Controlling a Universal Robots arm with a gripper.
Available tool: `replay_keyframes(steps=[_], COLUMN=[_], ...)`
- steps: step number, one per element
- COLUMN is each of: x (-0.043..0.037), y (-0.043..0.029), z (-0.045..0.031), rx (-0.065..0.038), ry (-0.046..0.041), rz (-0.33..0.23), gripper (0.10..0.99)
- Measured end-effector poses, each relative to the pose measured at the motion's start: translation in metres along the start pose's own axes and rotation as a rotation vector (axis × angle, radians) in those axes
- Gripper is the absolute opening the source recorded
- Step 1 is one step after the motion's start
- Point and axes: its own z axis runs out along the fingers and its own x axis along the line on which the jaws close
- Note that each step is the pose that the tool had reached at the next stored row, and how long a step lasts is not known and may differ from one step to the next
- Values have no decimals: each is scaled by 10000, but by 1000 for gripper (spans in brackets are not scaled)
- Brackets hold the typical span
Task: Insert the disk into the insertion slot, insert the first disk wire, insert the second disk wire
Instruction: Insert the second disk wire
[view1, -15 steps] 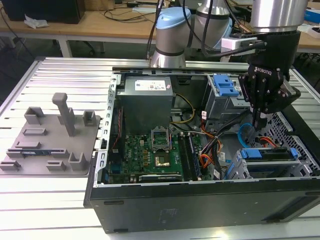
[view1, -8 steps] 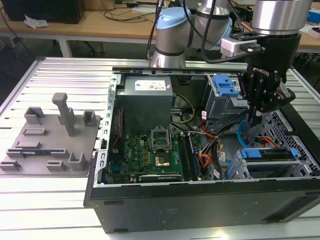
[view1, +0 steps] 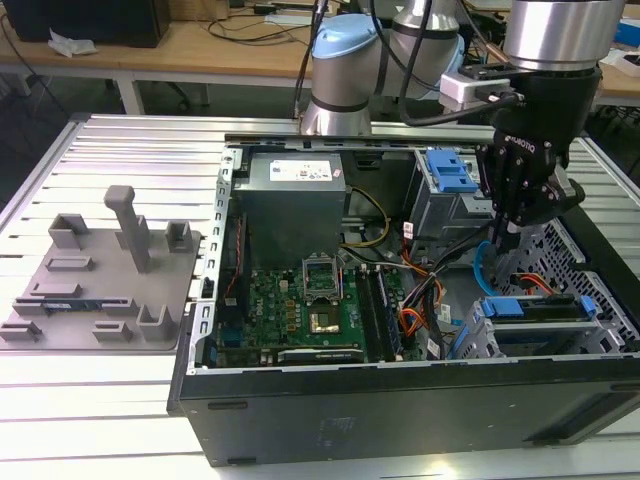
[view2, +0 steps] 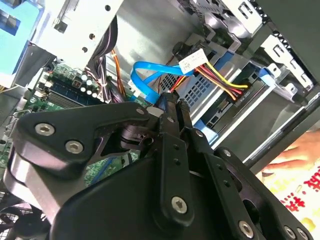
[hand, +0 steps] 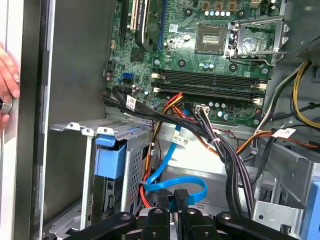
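While lowered inside the open black computer case (view1: 400, 420), black pincer (view1: 512, 235) closed on the end of the flat blue cable (hand: 172, 187), fingers pressed together in both wrist views. Just beyond the fingertips in the second wrist view, silver disk in blue caddy (view2: 227, 102) seated in the grey perforated insertion slot (view2: 200, 90), a red, yellow and black wire bundle (view2: 220, 80) plugged at its edge. Farther on, green motherboard (hand: 210, 45). At the case edge, a person's hand (hand: 6, 80). Outside, on the ribbed metal surface (view1: 120, 400), grey plastic fixture (view1: 100, 280).
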Motion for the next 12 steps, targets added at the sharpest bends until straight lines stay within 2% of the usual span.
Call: replay_keyframes(steps=[3, 5, 6, 7, 8, 9, 10, 12], x=[0, 37, 46, 52, 67, 70, 72, 71], y=[0, 5, 7, 8, 10, 10, 7, 4], z=[1, 10, 12, 14, 17, 18, 20, 23], rx=[1, 65, 92, 103, 13, -125, -176, -223], ry=[-5, -485, -697, -800, -913, -1008, -1073, -1132], rz=[0, 45, 73, 97, 169, 170, 192, 220], gripper=[161, 161, 161, 161, 161, 161, 161, 161])
